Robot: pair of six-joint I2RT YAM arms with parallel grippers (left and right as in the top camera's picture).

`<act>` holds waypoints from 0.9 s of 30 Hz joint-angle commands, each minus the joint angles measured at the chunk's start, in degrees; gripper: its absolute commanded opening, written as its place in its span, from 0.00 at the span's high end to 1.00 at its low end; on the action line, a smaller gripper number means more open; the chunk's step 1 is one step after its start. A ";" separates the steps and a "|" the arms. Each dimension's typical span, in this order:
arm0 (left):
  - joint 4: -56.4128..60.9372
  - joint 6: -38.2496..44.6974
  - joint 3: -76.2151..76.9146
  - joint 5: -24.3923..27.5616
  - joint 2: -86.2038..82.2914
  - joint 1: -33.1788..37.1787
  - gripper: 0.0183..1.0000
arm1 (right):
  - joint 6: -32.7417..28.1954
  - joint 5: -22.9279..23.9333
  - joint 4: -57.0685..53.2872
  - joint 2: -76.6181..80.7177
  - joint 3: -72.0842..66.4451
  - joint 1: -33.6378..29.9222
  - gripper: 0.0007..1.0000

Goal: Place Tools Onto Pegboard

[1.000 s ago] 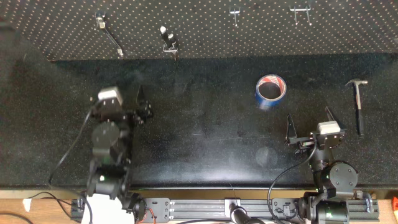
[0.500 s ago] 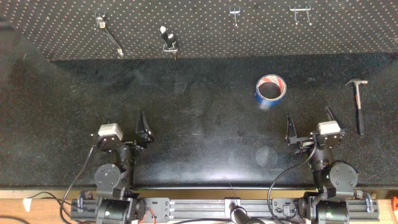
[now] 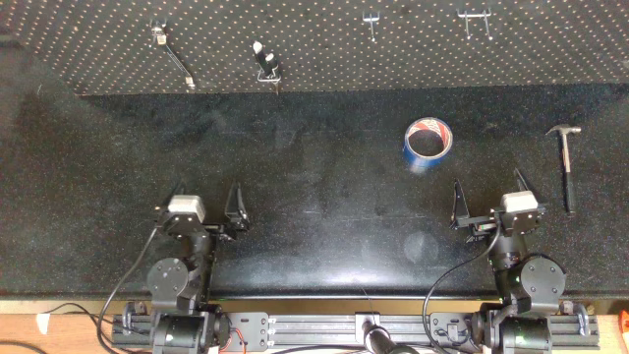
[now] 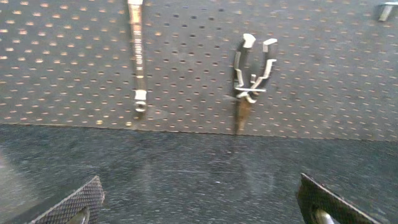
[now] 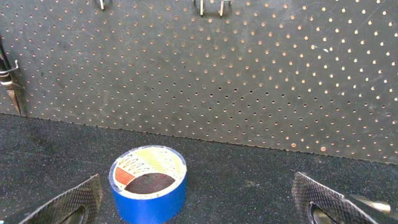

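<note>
Counts: two tools hung, two hooks, one tape roll, one hammer, two hands. Pegboard [image 3: 324, 49] runs along the worktop's [image 3: 324, 187] far edge. Far left on it hangs a long metal tool [image 3: 172, 54], its top cut off in the left wrist view. Next to it hang the pliers [image 3: 266, 67], handles up and nose down, just above the worktop line. The left hand [image 3: 206, 195] sits low near the front edge at the left, fingers wide apart and holding nothing, facing those two tools. There is open black worktop ahead of it and across the middle. Two metal hooks [image 3: 371, 20] [image 3: 475, 20] sit at the top of the board on the right side, small and hard to make out. The blue tape roll [image 3: 428, 144] stands on the worktop right of centre, hole up, well short of the pegboard. The right hand [image 3: 487, 185] is near the front edge at the right, fingers spread and gripping nothing, tape ahead of it. The hammer [image 3: 565, 162] lies flat near the right edge, head toward the board, apart from the tape.
</note>
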 commanded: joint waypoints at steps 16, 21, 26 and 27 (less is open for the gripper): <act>-0.35 0.72 -0.13 1.05 -0.79 6.73 0.00 | 1.90 0.96 -0.22 -0.31 -0.22 -0.07 0.00; -0.35 0.72 -0.13 1.05 -0.81 6.71 0.00 | 11.39 -3.26 -3.61 31.10 21.73 2.03 0.00; -0.35 0.70 -0.13 1.05 -0.81 6.73 0.00 | 11.37 -4.13 -34.05 65.31 58.21 7.78 0.00; -0.35 0.70 -0.13 1.05 -0.79 6.73 0.00 | 11.30 -2.95 -40.81 70.95 64.94 8.74 0.00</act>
